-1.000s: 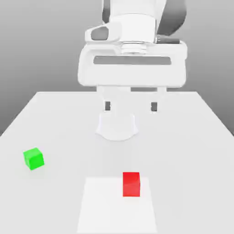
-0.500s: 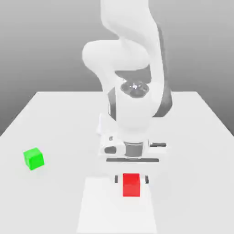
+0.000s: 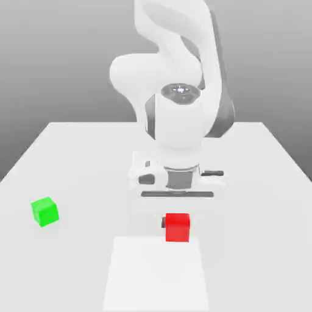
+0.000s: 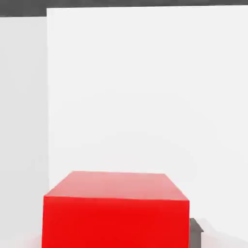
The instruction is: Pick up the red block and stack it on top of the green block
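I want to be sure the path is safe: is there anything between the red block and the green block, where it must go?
Nothing visible stands between the red block, held in the gripper, and the green block; only bare table lies between them.

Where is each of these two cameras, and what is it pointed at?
Exterior view: off the arm, looking down across the table at the robot arm, its gripper and the green block.
Hand view: on the hand, facing the red block, with part of a finger showing.
Shared: red block, white patch.
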Action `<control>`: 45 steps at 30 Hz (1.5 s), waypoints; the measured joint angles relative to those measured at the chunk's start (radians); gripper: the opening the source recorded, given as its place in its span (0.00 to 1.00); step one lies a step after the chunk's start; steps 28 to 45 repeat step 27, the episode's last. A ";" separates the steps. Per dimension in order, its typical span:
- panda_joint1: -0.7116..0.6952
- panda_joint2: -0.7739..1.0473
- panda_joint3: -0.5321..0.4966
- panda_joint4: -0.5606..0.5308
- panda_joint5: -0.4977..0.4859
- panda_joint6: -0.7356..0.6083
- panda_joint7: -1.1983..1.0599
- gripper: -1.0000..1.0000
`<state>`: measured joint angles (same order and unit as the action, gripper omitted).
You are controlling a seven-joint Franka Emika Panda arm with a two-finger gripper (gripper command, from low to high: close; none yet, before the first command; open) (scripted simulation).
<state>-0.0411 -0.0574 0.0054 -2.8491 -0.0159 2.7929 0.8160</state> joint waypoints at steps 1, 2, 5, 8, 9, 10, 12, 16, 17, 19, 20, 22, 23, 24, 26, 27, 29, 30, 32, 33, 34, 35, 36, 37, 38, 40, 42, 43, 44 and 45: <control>-0.029 -0.008 -0.022 0.000 -0.008 -0.009 -0.041 0.00; -0.057 -0.016 -0.045 0.001 -0.017 -0.016 -0.082 0.00; -0.130 -0.037 -0.122 0.004 -0.045 -0.039 -0.209 0.00; -0.203 -0.058 -0.209 0.006 -0.075 -0.061 -0.335 0.00; -0.229 -0.066 -0.239 0.007 -0.085 -0.069 -0.377 0.00; -0.254 -0.073 -0.269 0.008 -0.096 -0.076 -0.419 0.00; -0.306 -0.088 -0.329 0.010 -0.116 -0.091 -0.503 0.00; -0.406 -0.117 -0.452 0.014 -0.159 -0.121 -0.669 0.00; -0.423 -0.116 -0.477 0.015 -0.162 -0.120 -0.706 0.00; -0.416 -0.068 -0.508 0.017 -0.126 -0.076 -0.761 0.00; -0.414 -0.034 -0.508 0.017 -0.091 -0.045 -0.790 0.00; -0.398 0.041 -0.502 0.020 0.006 0.021 -0.862 0.00; -0.402 0.080 -0.482 0.021 0.067 0.053 -0.906 0.00; -0.415 0.119 -0.453 0.023 0.132 0.086 -0.953 0.00; -0.426 0.139 -0.436 0.025 0.165 0.102 -0.976 1.00; -0.426 0.139 -0.436 0.025 0.165 0.102 -0.976 1.00; -0.426 0.139 -0.436 0.025 0.165 0.102 -0.976 1.00; -0.426 0.139 -0.436 0.025 0.165 0.102 -0.976 1.00; -0.426 0.139 -0.436 0.025 0.165 0.102 -0.976 1.00; -0.426 0.139 -0.436 0.025 0.165 0.102 -0.976 1.00; -0.426 0.139 -0.436 0.025 0.165 0.102 -0.976 1.00; -0.426 0.139 -0.436 0.025 0.165 0.102 -0.976 1.00; -0.426 0.139 -0.436 0.025 0.165 0.102 -0.976 1.00; -0.426 0.139 -0.436 0.025 0.165 0.102 -0.976 1.00; -0.426 0.139 -0.436 0.025 0.165 0.102 -0.976 1.00; -0.426 0.139 -0.436 0.025 0.165 0.102 -0.976 1.00; -0.426 0.139 -0.436 0.025 0.165 0.102 -0.976 1.00; -0.426 0.139 -0.436 0.025 0.165 0.102 -0.976 1.00; -0.426 0.139 -0.436 0.025 0.165 0.102 -0.976 1.00; -0.426 0.139 -0.436 0.025 0.165 0.102 -0.976 1.00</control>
